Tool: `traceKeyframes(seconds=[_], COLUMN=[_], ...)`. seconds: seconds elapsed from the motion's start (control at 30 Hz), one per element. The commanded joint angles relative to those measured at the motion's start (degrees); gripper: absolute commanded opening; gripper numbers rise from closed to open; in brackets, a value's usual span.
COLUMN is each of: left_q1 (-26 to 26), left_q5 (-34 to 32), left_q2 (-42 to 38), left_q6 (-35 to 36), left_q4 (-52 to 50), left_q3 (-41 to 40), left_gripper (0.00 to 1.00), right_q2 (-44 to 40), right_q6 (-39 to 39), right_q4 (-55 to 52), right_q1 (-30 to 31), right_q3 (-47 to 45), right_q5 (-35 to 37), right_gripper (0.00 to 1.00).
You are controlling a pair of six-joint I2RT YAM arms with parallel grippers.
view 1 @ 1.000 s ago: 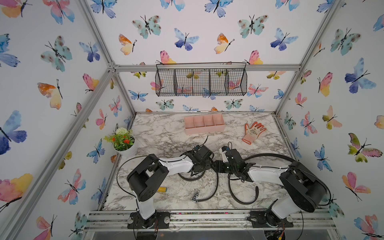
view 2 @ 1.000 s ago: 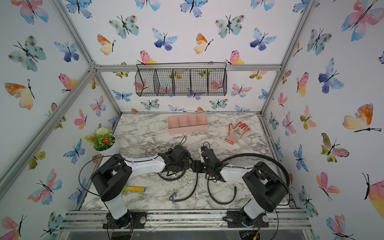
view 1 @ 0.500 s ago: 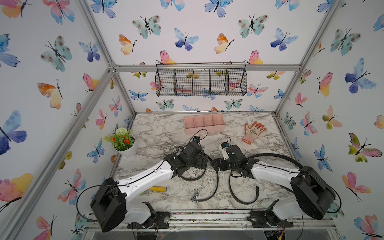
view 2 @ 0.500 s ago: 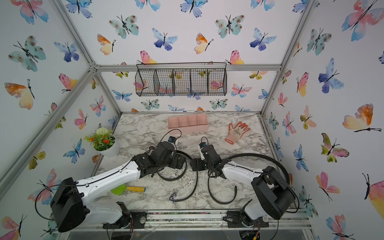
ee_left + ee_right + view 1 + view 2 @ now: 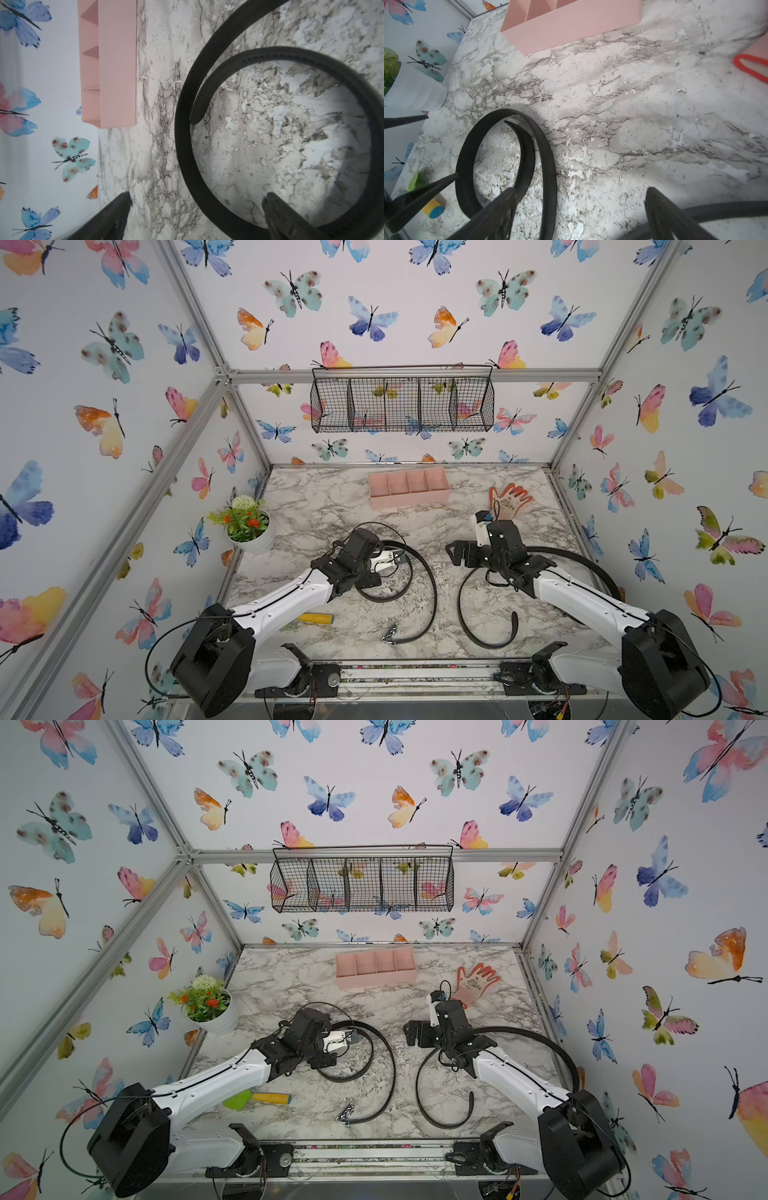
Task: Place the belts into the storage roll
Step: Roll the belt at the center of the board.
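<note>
Matt leathery belt (image 5: 182,145), smooth plastic tray (image 5: 118,62)

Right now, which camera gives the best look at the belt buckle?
The top views: the buckle lies uncovered on the table near the front edge, though it looks small in both. The two wrist views show only the curled strap of its belt, no buckle.

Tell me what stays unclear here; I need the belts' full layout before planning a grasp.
- Right belt: in both top views its middle stretch runs under the right arm.
- Left belt: the left arm covers part of its inner coil in both top views.
- Buckle: too small in the top views to tell its type.
- Storage tray: cut off by the edge in both wrist views.
</note>
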Motion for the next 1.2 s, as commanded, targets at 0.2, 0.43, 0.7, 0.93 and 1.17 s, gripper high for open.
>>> traceKeyframes(seconds=[0.2, 0.43, 0.7, 0.93, 1.17], left_q1=[-4.1, -5.4, -5.4, -5.3, -5.4], left_q5=[14.6, 17.3, 17.9, 17.5, 16.4], left_q2=[12.5, 18.4, 23.6, 26.5, 28.1], left_q6=[13.7, 16.9, 19.3, 20.7, 21.8], left_q4=[-7.7, -10.8, -11.6, -8.3, -4.6], left_q3=[10.9, 13.3, 16.2, 17.3, 17.1], left_gripper=[0.95, 0.88, 0.85, 0.85, 0.82], right_q2=[-0.9, 1.4, 2.4, 3.1, 4.4], right_q6=[-2.3, -2.0, -1.9, -1.9, -1.8], right_q4=[0.6, 3.0, 4.4, 5.5, 6.2], right_q1=[-5.8, -8.5, -9.1, -9.3, -9.4], right_q3=[-2.7, -3.3, -4.0, -5.8, -6.0], right_q5=[-8.3, -13.2, -14.8, -15.3, -16.6], right_gripper=[0.99, 0.99, 0.99, 0.99, 0.98])
